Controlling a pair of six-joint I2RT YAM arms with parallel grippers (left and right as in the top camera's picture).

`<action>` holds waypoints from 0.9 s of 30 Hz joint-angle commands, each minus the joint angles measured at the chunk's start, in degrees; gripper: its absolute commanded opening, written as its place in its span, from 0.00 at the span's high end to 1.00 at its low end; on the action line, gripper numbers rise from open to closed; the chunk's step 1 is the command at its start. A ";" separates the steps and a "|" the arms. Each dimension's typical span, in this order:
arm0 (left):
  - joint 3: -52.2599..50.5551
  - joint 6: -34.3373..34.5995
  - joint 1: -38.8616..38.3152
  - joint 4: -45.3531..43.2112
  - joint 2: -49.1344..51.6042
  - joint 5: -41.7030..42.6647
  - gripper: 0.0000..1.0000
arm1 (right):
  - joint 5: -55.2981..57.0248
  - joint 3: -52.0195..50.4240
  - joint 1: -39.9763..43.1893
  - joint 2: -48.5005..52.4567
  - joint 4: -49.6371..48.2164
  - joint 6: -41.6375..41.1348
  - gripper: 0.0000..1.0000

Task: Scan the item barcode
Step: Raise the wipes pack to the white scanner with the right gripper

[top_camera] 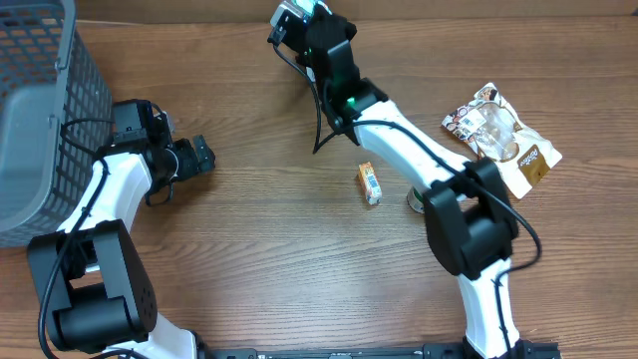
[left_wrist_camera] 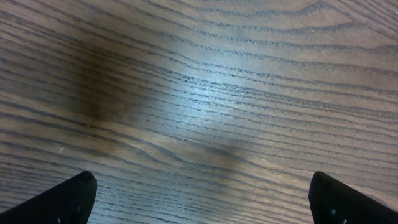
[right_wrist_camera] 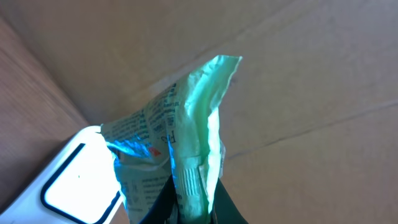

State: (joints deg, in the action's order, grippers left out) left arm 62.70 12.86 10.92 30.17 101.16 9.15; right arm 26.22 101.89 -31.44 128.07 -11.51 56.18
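A green packet (right_wrist_camera: pixel 186 124) is gripped by the right end effector (right_wrist_camera: pixel 189 200); the left end effector (left_wrist_camera: pixel 202 198) is opened wide.

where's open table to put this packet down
Bare wood lies between the left gripper and the box, and along the front between the two arm bases. It is crowded right of the box, where the right arm crosses beside the snack bag.

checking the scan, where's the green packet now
The green packet is pinched in the right gripper at the far edge of the table, top centre of the overhead view, beside a white device.
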 commanded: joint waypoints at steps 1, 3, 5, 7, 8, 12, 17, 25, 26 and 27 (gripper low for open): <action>0.79 -1.09 0.31 -0.20 0.35 -0.79 0.00 | 3.26 0.92 0.13 2.80 -4.02 4.44 0.96; 0.79 -1.09 0.31 -0.20 0.35 -0.79 0.00 | 3.96 0.92 0.13 4.81 -6.32 6.34 0.96; 0.79 -1.09 0.31 -0.20 0.35 -0.79 0.00 | 5.01 0.92 0.20 6.62 -9.01 7.17 0.96; 0.79 -1.09 0.31 -0.20 0.35 -0.79 0.00 | 5.90 0.92 0.31 8.15 -12.28 7.39 0.96; 0.79 -1.09 0.31 -0.20 0.35 -0.79 0.00 | 5.90 0.92 0.33 8.63 -12.87 7.37 0.96; 0.79 -1.09 0.31 -0.20 0.35 -0.79 0.00 | 5.88 0.92 0.35 9.77 -11.89 7.30 0.96; 0.79 -1.09 0.31 -0.20 0.35 -0.79 0.00 | 3.93 0.92 0.35 10.29 -5.31 7.23 0.96; 0.79 -1.09 0.31 -0.20 0.35 -0.79 0.00 | 2.69 0.92 0.35 10.29 1.75 -0.72 0.96; 0.79 -1.09 0.31 -0.20 0.35 -0.79 0.00 | 2.67 0.92 0.33 10.29 1.73 -0.70 0.96; 0.79 -1.09 0.31 -0.20 0.35 -0.79 0.00 | 2.69 0.92 0.26 10.29 1.64 -0.68 0.96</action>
State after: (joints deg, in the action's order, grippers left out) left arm 62.70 12.88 10.92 30.17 101.16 9.15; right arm 29.39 102.78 -31.57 137.95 -10.28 58.33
